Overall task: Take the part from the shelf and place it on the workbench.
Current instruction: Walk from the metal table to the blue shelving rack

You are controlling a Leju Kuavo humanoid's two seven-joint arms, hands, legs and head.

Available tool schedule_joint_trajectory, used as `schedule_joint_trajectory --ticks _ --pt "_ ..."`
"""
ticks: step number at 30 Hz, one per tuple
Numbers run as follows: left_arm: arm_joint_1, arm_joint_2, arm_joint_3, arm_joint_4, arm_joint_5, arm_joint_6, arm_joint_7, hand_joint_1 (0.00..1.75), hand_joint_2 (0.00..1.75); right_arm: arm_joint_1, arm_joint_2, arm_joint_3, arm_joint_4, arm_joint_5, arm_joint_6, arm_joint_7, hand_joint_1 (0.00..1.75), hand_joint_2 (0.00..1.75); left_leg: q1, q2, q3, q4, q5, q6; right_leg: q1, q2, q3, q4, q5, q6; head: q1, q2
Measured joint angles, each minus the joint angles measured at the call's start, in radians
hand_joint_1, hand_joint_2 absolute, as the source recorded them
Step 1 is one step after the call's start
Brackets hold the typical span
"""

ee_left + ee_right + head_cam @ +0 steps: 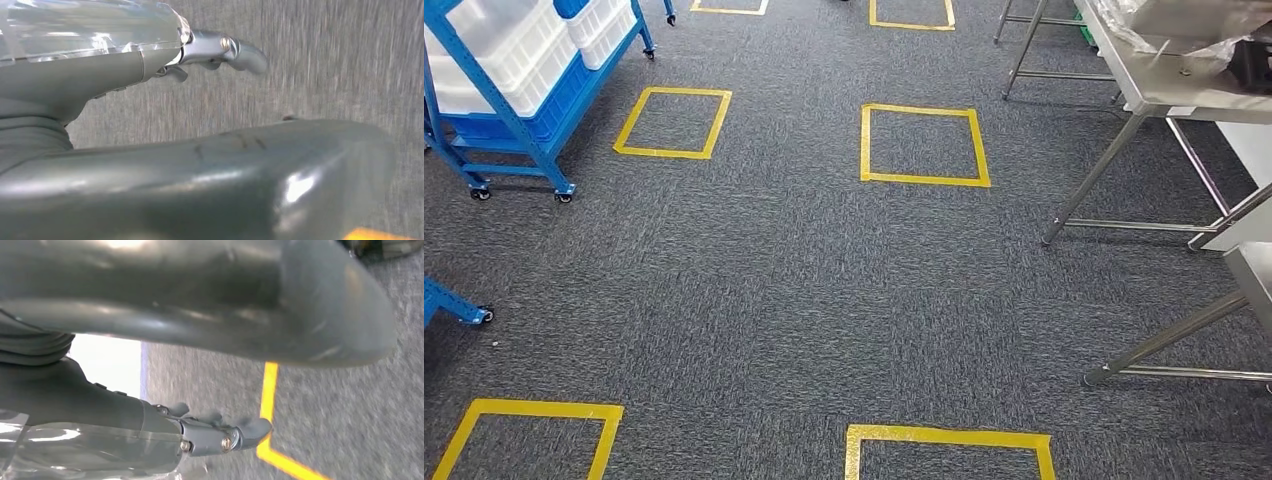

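Part: not identifiable; white bins on the blue shelf (499,120) hide their contents. Workbench (1169,95): steel, well apart from the shelf across grey carpet with yellow tape squares (924,145). Left hand (150,125) and right hand (165,355): fingers extended, grasping nothing. Progress: pickup and placement both outstanding.

A wheeled shelf (519,100) stands far left, a workbench (1164,90) far right, floor squares (924,145) between them.

Grey carpet floor (804,300) is marked with yellow tape squares (924,145). A blue wheeled shelf (514,120) is parked far left; steel desks (1164,95) are stood right.
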State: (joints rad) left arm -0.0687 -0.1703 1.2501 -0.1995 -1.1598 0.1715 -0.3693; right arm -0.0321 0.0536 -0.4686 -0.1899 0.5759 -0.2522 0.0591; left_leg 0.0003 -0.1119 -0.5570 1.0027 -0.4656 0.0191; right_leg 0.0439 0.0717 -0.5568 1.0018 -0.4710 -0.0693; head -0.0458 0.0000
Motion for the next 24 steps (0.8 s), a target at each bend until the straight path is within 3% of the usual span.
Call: schedule_joint_trajectory --ticks 1,3,5,7,8,9,11,12,14,16,18,20,22,23,24 --pt "0.001 0.0 0.0 0.0 0.0 0.0 0.0 0.0 0.0 -0.003 0.0 0.0 0.0 0.0 0.0 0.0 0.0 0.0 -0.001 -0.006 0.0 -0.002 0.001 -0.002 -0.005 -0.012 0.007 -0.014 0.004 0.0 0.0 0.0" --pt "0.005 0.002 0.0 0.0 0.0 0.001 0.0 0.0 0.0 -0.003 0.002 0.0 0.0 0.001 0.001 0.0 0.0 0.0 -0.008 0.021 -0.009 0.022 -0.019 -0.009 -0.014 -0.037 0.028 -0.047 0.015 0.002 0.0 0.0" --pt "0.004 0.004 0.0 0.0 0.0 0.001 -0.001 0.0 0.0 0.001 0.003 0.0 0.0 0.002 0.002 -0.001 0.0 0.0 -0.009 0.072 -0.055 0.119 -0.075 -0.019 -0.018 -0.064 0.042 -0.065 0.018 0.008 -0.001 0.0" --pt "0.002 0.006 0.0 0.0 -0.003 0.0 -0.001 0.0 0.0 0.003 0.003 0.0 0.0 0.001 0.002 -0.001 0.0 0.0 0.002 0.094 -0.113 0.234 -0.122 -0.033 -0.022 -0.091 0.044 -0.062 0.012 0.014 -0.001 0.0" --pt "0.003 0.007 0.0 0.0 -0.005 -0.001 -0.001 0.0 0.0 0.003 0.004 -0.001 0.0 0.001 0.002 -0.001 0.0 0.0 0.009 0.099 -0.125 0.255 -0.12 -0.041 -0.025 -0.104 0.045 -0.058 0.007 0.019 -0.001 0.0" --pt "0.004 0.009 -0.001 0.0 -0.007 -0.002 -0.001 0.0 0.0 0.003 0.004 -0.002 0.0 0.001 0.002 -0.001 0.0 0.0 0.015 0.104 -0.116 0.235 -0.099 -0.05 -0.031 -0.115 0.046 -0.052 0.002 0.025 -0.001 0.0" --pt "0.005 0.011 -0.002 0.0 -0.011 -0.005 -0.001 0.0 0.0 0.002 0.004 -0.005 0.0 0.0 0.001 -0.002 0.0 0.0 0.026 0.131 -0.053 0.109 -0.033 -0.069 -0.042 -0.136 0.047 -0.033 -0.015 0.041 -0.001 0.0" --pt "0.004 0.011 -0.004 0.0 -0.012 -0.006 0.0 0.0 0.0 0.002 0.001 -0.007 0.0 0.0 0.001 -0.002 0.0 0.0 0.029 0.146 -0.025 0.053 -0.01 -0.073 -0.044 -0.144 0.046 -0.021 -0.024 0.05 -0.001 0.0" --pt "0.003 0.011 -0.006 0.001 -0.012 -0.007 0.001 0.0 0.0 0.001 -0.001 -0.012 0.0 0.0 0.0 -0.002 0.0 0.0 0.027 0.158 -0.005 0.013 -0.003 -0.06 -0.041 -0.155 0.046 -0.004 -0.037 0.065 -0.001 0.0" --pt "0.003 0.013 -0.006 0.002 -0.012 -0.007 0.003 0.0 0.0 -0.003 0.0 -0.015 0.0 0.0 0.001 -0.002 0.0 0.0 0.024 0.141 -0.008 0.018 -0.002 -0.037 -0.043 -0.165 0.048 -0.001 -0.041 0.074 -0.001 0.0" --pt "0.003 0.015 -0.006 0.002 -0.012 -0.006 0.005 0.0 0.0 -0.004 0.001 -0.016 0.0 0.001 0.001 -0.002 0.0 0.0 0.022 0.126 -0.009 0.012 0.003 -0.022 -0.052 -0.145 0.04 0.024 -0.066 0.082 -0.001 0.0" --pt "0.001 0.017 -0.006 0.002 -0.012 -0.006 0.007 0.0 0.0 -0.002 0.002 -0.016 0.0 0.002 0.001 -0.002 0.0 0.0 0.021 0.109 -0.012 0.008 0.009 -0.012 -0.057 -0.101 -0.005 0.124 -0.13 0.087 0.0 0.0" --pt "-0.001 0.017 -0.006 0.002 -0.012 -0.006 0.008 0.0 0.0 0.0 0.002 -0.017 0.0 0.002 0.002 -0.002 0.0 0.0 0.016 0.09 -0.017 0.008 0.012 -0.007 -0.057 -0.08 -0.071 0.257 -0.185 0.085 0.0 0.0" --pt "0.0 0.017 -0.006 0.002 -0.013 -0.006 0.009 0.0 0.0 0.002 0.002 -0.017 0.0 0.002 0.003 -0.002 0.0 0.0 0.014 0.079 -0.018 0.009 0.013 -0.006 -0.056 -0.077 -0.089 0.289 -0.186 0.082 0.0 0.0" --pt "0.0 0.018 -0.006 0.002 -0.013 -0.007 0.01 0.0 0.0 0.002 0.002 -0.018 0.0 0.002 0.003 -0.002 0.0 0.0 0.012 0.067 -0.018 0.009 0.014 -0.005 -0.055 -0.074 -0.09 0.283 -0.167 0.077 0.0 0.0"
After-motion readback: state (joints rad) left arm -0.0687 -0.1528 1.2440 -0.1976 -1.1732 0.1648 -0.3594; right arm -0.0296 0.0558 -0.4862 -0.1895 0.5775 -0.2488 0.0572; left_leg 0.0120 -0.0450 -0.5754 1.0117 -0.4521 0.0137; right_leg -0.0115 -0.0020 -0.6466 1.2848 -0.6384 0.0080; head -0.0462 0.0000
